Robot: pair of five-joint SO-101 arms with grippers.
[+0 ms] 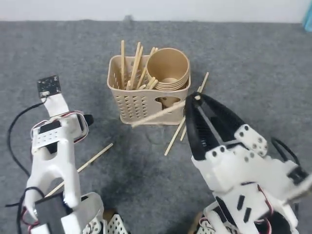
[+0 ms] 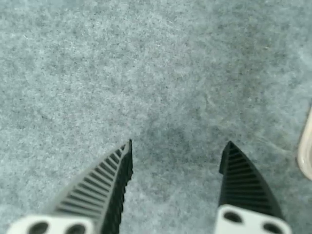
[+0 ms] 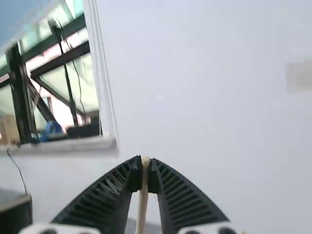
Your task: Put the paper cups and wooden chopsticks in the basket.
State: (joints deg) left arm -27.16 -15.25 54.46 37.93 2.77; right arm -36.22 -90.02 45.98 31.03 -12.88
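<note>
Right end effector point(image 3: 145, 166) clamps a chopstick point(image 1: 161, 113) near the basket point(image 1: 141, 103); left end effector point(image 2: 179, 142) gapes wide.

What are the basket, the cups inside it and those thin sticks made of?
The basket looks like moulded plastic: smooth beige walls with rows of punched slots. The cups seem to be matte brown paper, thin-rimmed and nested together. The chopsticks look like bare pale wood, unvarnished as far as I can tell.

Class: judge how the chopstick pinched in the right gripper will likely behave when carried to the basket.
Probably stiff: the chopstick juts straight from the right gripper without sagging. Held at one end, it may pivot or slip.
</note>
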